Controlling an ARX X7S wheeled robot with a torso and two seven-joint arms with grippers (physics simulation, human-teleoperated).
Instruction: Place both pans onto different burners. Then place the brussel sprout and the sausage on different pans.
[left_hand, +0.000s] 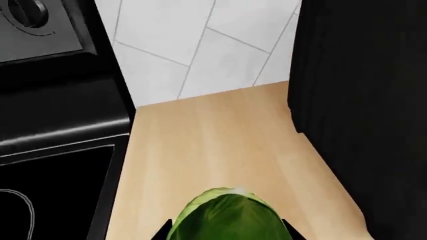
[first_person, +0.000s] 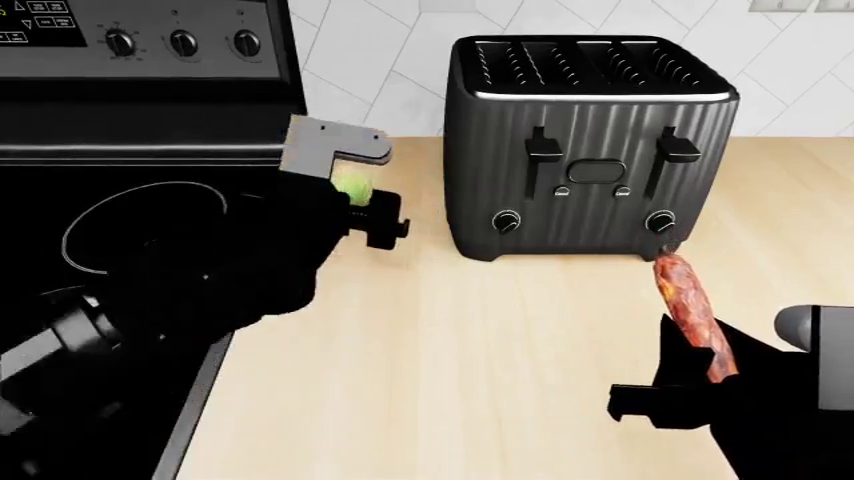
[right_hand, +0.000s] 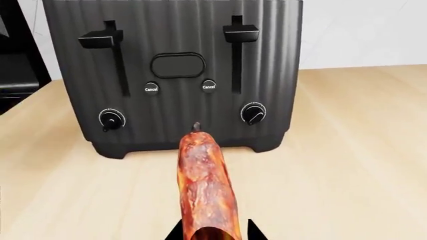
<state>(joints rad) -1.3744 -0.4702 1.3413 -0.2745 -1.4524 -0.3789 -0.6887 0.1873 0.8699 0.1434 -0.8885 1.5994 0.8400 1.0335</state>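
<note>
one small round light-green brussel sprout (first_person: 354, 184), one long reddish-brown mottled sausage (first_person: 690, 312), one black ribbed four-slot toaster (first_person: 591, 140), one black stove (first_person: 127, 150) with three round knobs showing, two black grippers.

Light-green leafy brussel sprout (left_hand: 227, 217). Reddish-brown, orange-mottled sausage (right_hand: 205, 192). Black ribbed toaster (first_person: 591, 140), pale wood-grain counter (first_person: 467, 370), white tiled wall (left_hand: 200, 45).
</note>
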